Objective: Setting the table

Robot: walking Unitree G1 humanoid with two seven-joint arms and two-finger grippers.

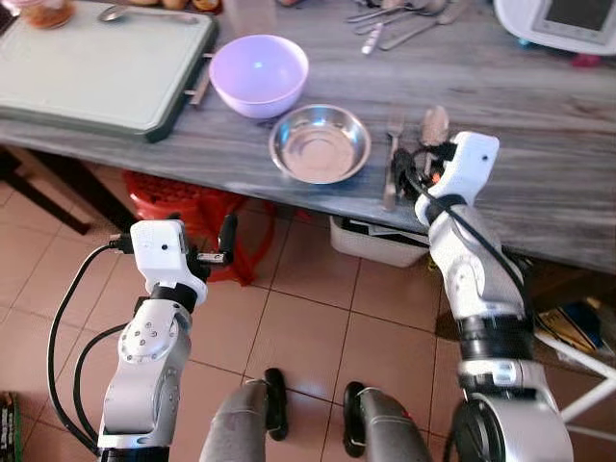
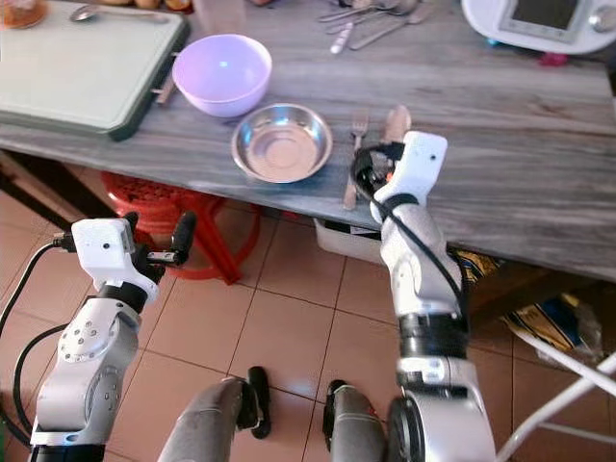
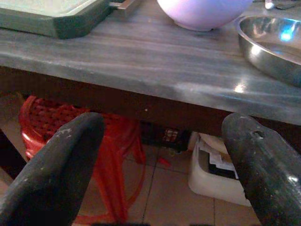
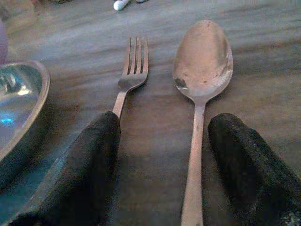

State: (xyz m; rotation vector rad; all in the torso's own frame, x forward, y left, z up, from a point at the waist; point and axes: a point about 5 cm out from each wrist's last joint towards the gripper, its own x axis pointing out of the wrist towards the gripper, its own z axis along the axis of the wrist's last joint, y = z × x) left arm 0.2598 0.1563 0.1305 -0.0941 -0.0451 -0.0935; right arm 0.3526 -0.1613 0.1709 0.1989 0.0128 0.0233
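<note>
Right wrist view: your right gripper (image 4: pixel 162 160) rests released at the table's near edge (image 1: pixel 241 183), straddling the spoon (image 4: pixel 200 75); the fork (image 4: pixel 131 70) lies just beside one finger. Risk: closing crookedly catches the fork or slides cutlery off. Left gripper (image 3: pixel 160 165) hangs spread in front of the table. Steel bowl (image 1: pixel 320 144) and purple bowl (image 1: pixel 258 73) crowd beyond.

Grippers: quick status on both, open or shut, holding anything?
Left gripper: open, empty, in front of the table edge.
Right gripper: open over the table, fingers straddling the spoon handle, not closed on it; fork beside.
</note>
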